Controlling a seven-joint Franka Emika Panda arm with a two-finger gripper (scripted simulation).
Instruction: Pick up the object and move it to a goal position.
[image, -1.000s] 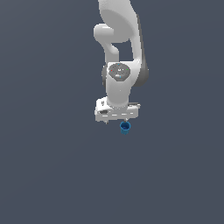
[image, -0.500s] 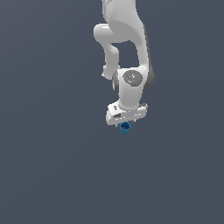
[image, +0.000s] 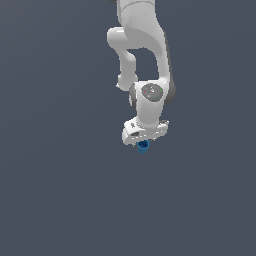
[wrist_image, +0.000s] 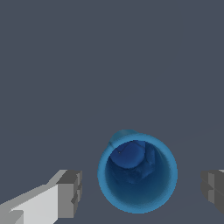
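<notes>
We see the gripper (wrist_image: 140, 188) spread wide, its 2 fingers (wrist_image: 70, 192) clear of the upright blue cup (wrist_image: 137, 174) between them.

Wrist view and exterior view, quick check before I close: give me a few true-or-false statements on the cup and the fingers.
1. The blue cup sits between the two fingers. True.
2. The fingers are clamped against the cup. False: a gap shows on each side.
3. The cup opens toward the wrist camera. True: its inside is visible.
4. The cup is red. False: it is blue.
5. In the exterior view the gripper is right above the cup. True.
</notes>
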